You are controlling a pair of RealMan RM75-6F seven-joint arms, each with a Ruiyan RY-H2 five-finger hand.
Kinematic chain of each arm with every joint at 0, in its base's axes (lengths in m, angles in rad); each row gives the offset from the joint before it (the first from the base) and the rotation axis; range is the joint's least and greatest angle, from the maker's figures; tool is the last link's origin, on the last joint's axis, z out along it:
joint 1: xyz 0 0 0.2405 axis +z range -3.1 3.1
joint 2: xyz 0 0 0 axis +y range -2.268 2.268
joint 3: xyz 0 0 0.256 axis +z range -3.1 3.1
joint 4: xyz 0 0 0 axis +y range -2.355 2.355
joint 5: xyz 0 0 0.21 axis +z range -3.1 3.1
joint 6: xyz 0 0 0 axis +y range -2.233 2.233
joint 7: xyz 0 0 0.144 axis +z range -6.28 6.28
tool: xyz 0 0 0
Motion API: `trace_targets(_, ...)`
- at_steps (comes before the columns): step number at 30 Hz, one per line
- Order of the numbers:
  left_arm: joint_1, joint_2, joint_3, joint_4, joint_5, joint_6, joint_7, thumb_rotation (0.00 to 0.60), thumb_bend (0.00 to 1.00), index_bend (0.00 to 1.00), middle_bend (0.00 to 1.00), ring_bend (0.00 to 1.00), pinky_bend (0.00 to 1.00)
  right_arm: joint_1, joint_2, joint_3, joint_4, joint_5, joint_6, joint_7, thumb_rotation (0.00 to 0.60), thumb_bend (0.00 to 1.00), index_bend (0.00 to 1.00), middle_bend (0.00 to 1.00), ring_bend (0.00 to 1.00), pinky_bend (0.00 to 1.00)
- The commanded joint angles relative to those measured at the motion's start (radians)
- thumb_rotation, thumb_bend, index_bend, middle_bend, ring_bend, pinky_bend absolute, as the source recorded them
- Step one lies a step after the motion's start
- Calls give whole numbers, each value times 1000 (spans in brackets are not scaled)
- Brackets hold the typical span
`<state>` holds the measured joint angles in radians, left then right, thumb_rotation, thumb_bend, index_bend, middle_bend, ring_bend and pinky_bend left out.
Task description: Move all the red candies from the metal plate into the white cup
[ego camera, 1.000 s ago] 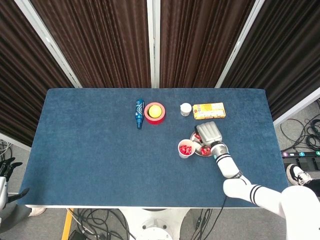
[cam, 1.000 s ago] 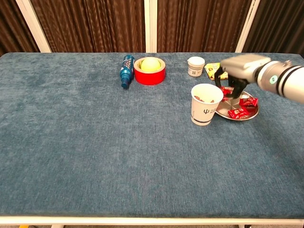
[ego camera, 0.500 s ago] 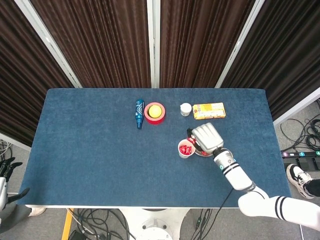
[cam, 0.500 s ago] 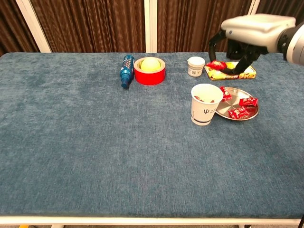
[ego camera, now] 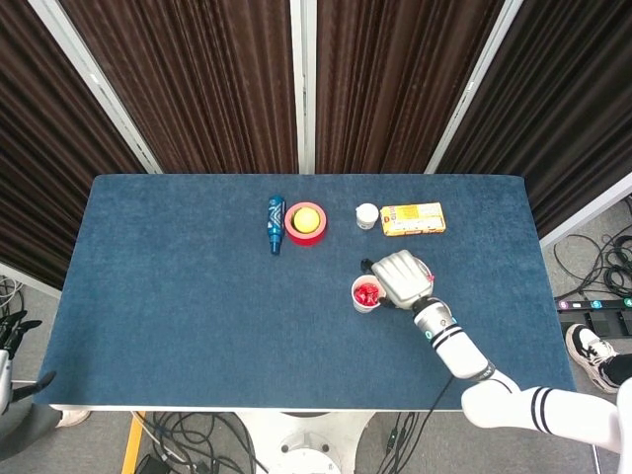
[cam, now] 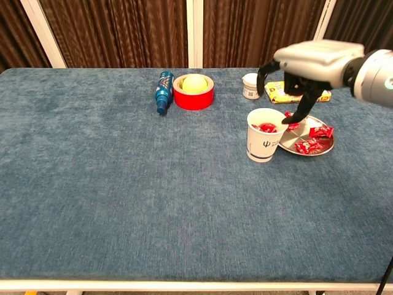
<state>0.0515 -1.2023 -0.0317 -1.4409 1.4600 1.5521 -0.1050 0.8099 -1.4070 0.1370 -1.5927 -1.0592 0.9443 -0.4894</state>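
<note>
The white cup [cam: 266, 136] stands just left of the metal plate [cam: 324, 147] and holds several red candies [cam: 265, 127]. More red candies [cam: 307, 145] lie on the plate. My right hand [cam: 302, 69] hovers over the cup's right rim and the plate's left side, fingers spread and pointing down, with nothing in them. In the head view the same hand [ego camera: 400, 278] covers most of the plate beside the cup [ego camera: 366, 294]. My left hand [ego camera: 12, 336] is held above table height off the table's left edge, fingers apart and holding nothing.
At the back of the blue table lie a blue bottle [cam: 163, 92], a red tape roll with a yellow ball in it [cam: 193, 91], a small white jar [cam: 253, 85] and a yellow box [cam: 324, 95] partly behind my right hand.
My right hand lifted a red candy off the plate, carried it left over the cup, lowered and let it go; the candy now lies in the cup. The left hand stayed put.
</note>
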Motion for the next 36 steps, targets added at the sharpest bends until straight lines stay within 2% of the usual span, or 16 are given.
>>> trace_targets(1, -1, 2, -1, -1, 3, 3, 3, 600, 0, 301, 238, 142, 177, -22, 23, 13, 3, 9, 27, 27, 600, 78, 350, 1000, 987, 1000)
trace_targets(6, 2, 3, 1, -8, 3, 6, 9, 600, 0, 300, 238, 142, 177, -45, 39, -15, 63, 69, -17, 42, 600, 158, 365, 1000, 988, 1000)
trace_targets(12, -2, 4, 1, -13, 7, 3, 16, 600, 0, 300, 238, 142, 177, -59, 2, -73, 138, 90, -81, 37, 600, 162, 375, 1000, 988, 1000)
trace_targets(17, -6, 6, -2, -18, 6, 0, 23, 600, 0, 300, 238, 142, 177, -59, -37, -98, 194, 86, -114, 31, 600, 168, 397, 1000, 988, 1000)
trace_targets(22, -7, 4, -1, -20, 2, -4, 27, 600, 0, 301, 238, 142, 177, -53, -76, -94, 247, 83, -128, 37, 600, 203, 420, 1000, 988, 1000)
trace_targets(36, -7, -1, 0, -10, -7, -12, 22, 600, 0, 301, 238, 142, 177, -32, -157, -77, 366, 105, -166, 22, 600, 195, 472, 1000, 988, 1000)
